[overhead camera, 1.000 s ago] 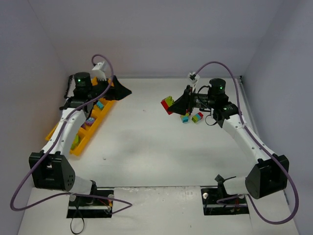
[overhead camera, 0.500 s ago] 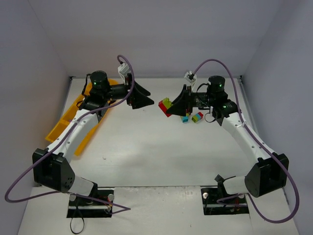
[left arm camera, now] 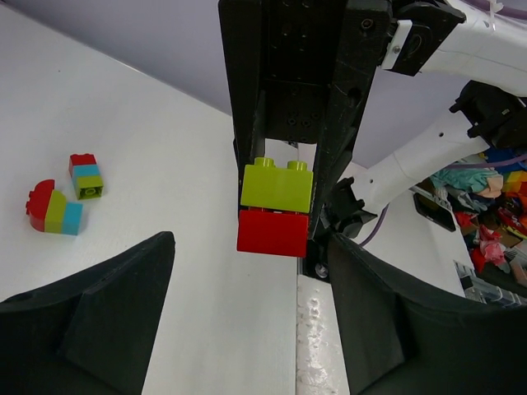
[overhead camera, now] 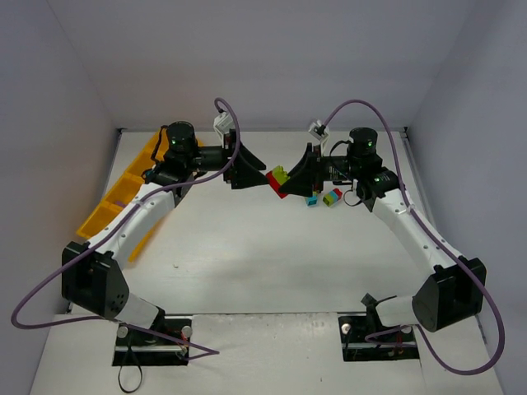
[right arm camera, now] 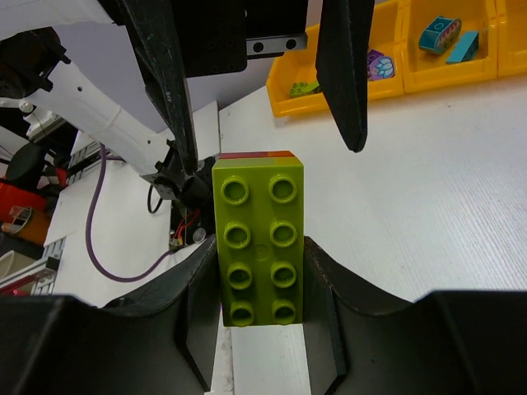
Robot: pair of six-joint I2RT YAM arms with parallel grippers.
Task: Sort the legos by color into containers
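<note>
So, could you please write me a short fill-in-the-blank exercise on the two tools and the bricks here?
1. The right tool is shut on a two-brick stack: a lime green brick joined to a ____ brick.
2. The left tool faces that stack with its jaws ____.
3. On the table, near the right arm, lie ____ loose multicoloured stacks.
4. The orange-yellow tray lies on the table's ____ side.

Missing words: red; open; two; left.
</note>
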